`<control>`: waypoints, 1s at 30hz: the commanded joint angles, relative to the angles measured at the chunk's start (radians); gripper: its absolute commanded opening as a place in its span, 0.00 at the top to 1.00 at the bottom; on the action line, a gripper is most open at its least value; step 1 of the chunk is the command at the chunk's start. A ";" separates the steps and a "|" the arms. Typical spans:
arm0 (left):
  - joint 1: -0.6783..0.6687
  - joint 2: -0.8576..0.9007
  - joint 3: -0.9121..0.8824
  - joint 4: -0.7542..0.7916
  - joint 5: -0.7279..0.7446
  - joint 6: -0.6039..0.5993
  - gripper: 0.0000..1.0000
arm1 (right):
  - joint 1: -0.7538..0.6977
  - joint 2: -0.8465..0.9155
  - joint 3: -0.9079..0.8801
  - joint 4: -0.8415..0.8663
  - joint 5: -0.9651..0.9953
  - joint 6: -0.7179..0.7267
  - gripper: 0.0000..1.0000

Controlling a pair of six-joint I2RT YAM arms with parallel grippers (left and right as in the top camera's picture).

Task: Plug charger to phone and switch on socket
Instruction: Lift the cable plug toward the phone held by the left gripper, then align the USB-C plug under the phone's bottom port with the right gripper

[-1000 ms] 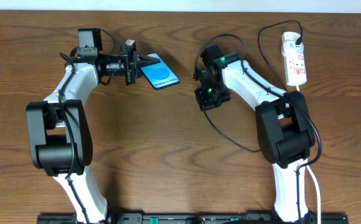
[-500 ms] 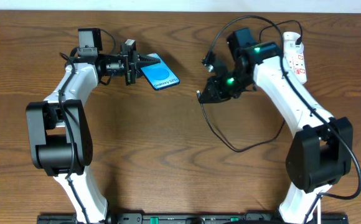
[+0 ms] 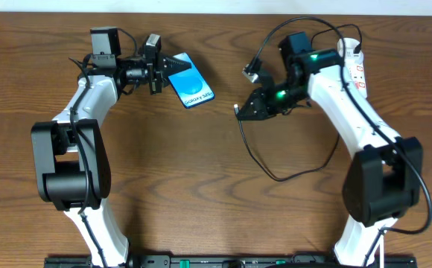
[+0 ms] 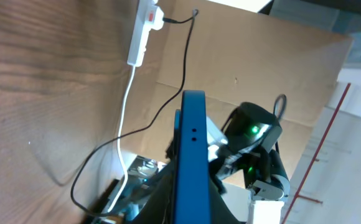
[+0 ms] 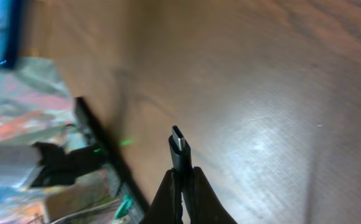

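Overhead shows the right gripper, jaws clamped on the charger tip, has swung to face the phone, which the left gripper's jaws clamp, tilted, off the desk, but lowering the cable to regrip it looks next.

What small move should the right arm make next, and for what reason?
Probably lower the right gripper back toward the table to regrip the cable. It is shut on the charger's connector tip, metal end forward, while the left gripper holds the phone tilted. A clear gap separates tip and phone, so nothing is plugged in yet.
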 commanded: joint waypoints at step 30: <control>0.001 -0.011 0.031 0.068 0.093 0.016 0.93 | 0.289 0.324 -0.015 0.132 0.751 0.478 0.99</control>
